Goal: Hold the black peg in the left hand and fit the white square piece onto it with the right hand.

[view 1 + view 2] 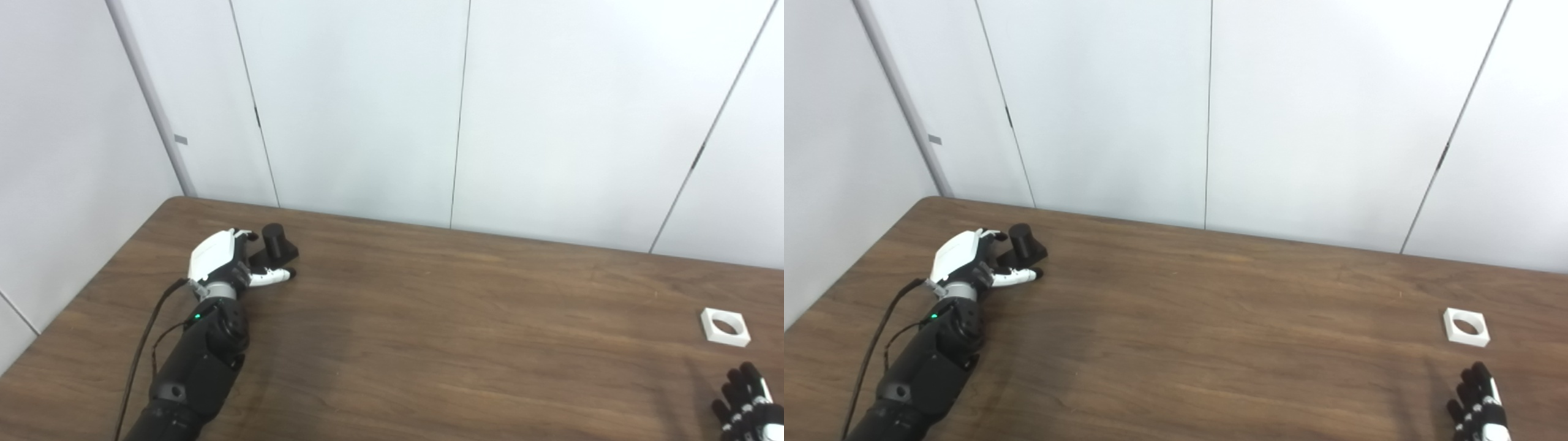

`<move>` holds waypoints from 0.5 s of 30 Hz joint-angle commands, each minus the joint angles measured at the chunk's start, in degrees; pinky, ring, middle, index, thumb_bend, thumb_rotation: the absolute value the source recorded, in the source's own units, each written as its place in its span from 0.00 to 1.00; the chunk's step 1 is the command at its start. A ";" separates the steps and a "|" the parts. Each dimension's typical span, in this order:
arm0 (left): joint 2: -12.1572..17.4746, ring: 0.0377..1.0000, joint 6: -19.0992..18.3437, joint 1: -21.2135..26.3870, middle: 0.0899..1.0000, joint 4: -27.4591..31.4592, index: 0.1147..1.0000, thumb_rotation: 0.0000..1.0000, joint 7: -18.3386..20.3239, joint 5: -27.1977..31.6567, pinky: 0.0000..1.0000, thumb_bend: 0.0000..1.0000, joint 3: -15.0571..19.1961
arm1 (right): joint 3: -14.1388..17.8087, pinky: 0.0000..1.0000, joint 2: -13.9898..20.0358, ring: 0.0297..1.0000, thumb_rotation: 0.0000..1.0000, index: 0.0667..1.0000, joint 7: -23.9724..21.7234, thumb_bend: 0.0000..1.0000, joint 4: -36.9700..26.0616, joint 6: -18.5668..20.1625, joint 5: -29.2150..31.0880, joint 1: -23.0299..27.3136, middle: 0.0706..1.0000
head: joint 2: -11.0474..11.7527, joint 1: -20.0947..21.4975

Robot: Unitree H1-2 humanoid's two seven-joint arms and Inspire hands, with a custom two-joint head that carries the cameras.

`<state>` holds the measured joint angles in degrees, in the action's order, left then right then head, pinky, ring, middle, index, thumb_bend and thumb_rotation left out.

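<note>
Barely started, going by how things are lying. Black peg is sitting upright on its dark base on the table, far-left area, near the wall edge. White square piece w/ its round hole is lying flat on the table at the far right, well apart from the peg, nothing touching it. So neither part is lifted yet, and the fitting itself is all still to do.

Left hand is reaching in at the peg from the near-left side, white back facing up, fingers apart. One finger is curling around the far side by the peg's top, the thumb is stretching along the table just in front of the base. Looks to me like it's closing in for the grasp but not gripping yet; peg is still resting on the table, and I can't tell for sure whether any finger is actually touching it. Forearm is lying low over the table, cable trailing off to the left.

Right hand is showing only partly at the bottom-right corner, fingers spread and pointing up toward the white piece, holding nothing, near it but clearly short of it. Seems to be waiting.

Left to do, as I'm judging it: grip and lift peg w/ left, pick up white piece w/ right, bring both together, line hole over peg, seat it.
</note>
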<state>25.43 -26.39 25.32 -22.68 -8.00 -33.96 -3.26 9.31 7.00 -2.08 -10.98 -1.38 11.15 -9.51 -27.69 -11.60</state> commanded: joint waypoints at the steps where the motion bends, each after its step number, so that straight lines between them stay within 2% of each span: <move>1: 2.39 1.00 0.50 2.88 0.96 0.06 0.82 0.40 -1.62 -0.78 1.00 0.85 0.37 | -0.15 1.00 -0.76 1.00 1.00 0.98 0.12 0.33 0.37 -0.59 -0.04 -0.30 0.98 | 0.12 0.14; 15: 2.19 0.98 0.26 3.46 0.94 0.12 0.73 0.39 -1.03 -0.74 1.00 0.85 -0.39 | -0.01 1.00 -1.26 1.00 1.00 0.97 0.47 0.36 -0.61 -0.15 0.04 -0.62 0.97 | -0.09 0.45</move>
<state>25.56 -26.31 25.64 -23.60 -8.10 -33.85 -3.77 9.36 6.73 -1.99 -11.11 -1.28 11.03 -9.55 -27.69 -11.07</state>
